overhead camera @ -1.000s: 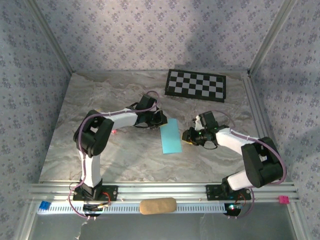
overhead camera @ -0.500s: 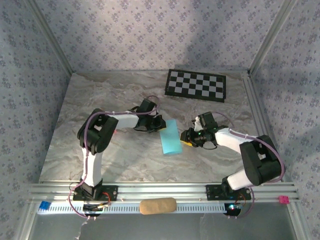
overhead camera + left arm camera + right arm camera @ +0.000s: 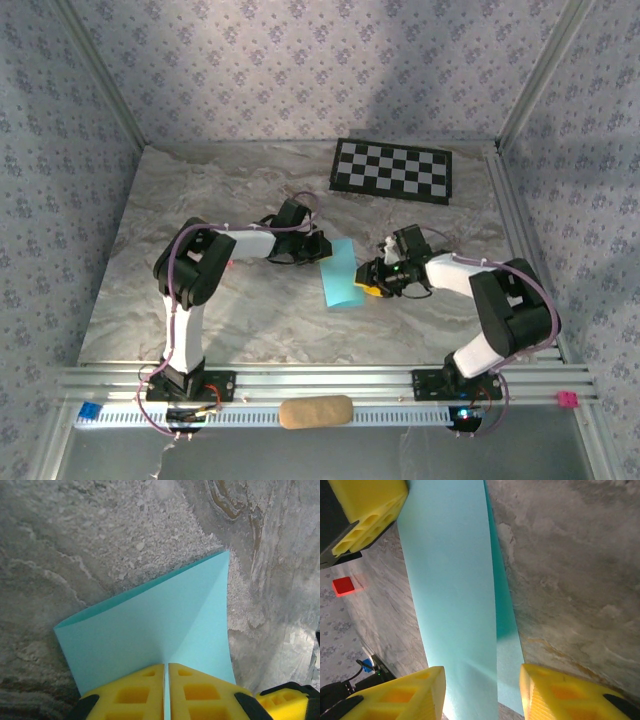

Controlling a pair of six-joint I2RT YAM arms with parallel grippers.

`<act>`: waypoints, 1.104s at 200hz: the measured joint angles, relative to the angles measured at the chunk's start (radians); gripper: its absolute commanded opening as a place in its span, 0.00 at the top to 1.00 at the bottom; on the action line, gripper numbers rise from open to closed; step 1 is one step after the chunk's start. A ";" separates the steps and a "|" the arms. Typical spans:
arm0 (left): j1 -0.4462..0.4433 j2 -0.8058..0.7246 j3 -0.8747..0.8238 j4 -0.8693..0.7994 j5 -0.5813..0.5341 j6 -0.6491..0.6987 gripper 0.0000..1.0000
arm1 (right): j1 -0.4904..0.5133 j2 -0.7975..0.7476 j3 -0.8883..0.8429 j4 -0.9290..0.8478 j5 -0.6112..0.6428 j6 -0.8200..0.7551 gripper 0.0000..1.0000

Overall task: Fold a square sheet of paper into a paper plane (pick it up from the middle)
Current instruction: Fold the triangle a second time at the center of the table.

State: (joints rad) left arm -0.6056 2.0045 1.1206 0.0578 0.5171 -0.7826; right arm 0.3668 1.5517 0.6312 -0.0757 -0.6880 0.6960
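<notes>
The light blue sheet of paper (image 3: pixel 341 275) is folded in half into a narrow strip at mid-table. My left gripper (image 3: pixel 322 249) is shut on its far left edge; in the left wrist view the yellow fingers (image 3: pixel 131 694) pinch the paper (image 3: pixel 150 625), which spreads away from them. My right gripper (image 3: pixel 367 281) stands open at the strip's right side. In the right wrist view the paper (image 3: pixel 452 580) runs between the two spread fingers of that gripper (image 3: pixel 482 695), with a lower layer showing along its right edge. The left gripper's yellow finger (image 3: pixel 366 505) shows at the top left.
The black-and-white checkerboard mat (image 3: pixel 392 170) lies at the back right. A small red object (image 3: pixel 343 586) sits on the marble top left of the paper. A tan pad (image 3: pixel 315 411) rests on the near rail between the arm bases.
The right gripper has moved left up to the paper's edge. The left gripper has brought the held paper slightly nearer and lower.
</notes>
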 measured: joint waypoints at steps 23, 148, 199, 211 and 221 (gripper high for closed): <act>0.002 0.000 0.000 0.000 0.005 0.005 0.87 | 0.000 0.025 0.011 0.009 -0.018 0.004 0.57; 0.003 0.033 0.064 -0.037 0.040 0.106 0.87 | -0.047 0.124 0.030 0.160 -0.148 0.029 0.64; 0.004 0.048 0.081 -0.047 0.046 0.121 0.87 | -0.064 0.137 0.066 0.159 -0.204 -0.008 0.66; 0.004 0.048 0.082 -0.047 0.048 0.121 0.86 | -0.064 0.145 0.072 0.160 -0.211 -0.012 0.66; 0.004 0.050 0.083 -0.047 0.048 0.121 0.86 | -0.065 0.153 0.073 0.160 -0.214 -0.013 0.67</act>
State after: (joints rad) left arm -0.6018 2.0541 1.2037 0.0105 0.5652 -0.6617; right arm 0.3019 1.7042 0.7040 0.0841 -0.9020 0.6834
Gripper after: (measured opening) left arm 0.135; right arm 0.336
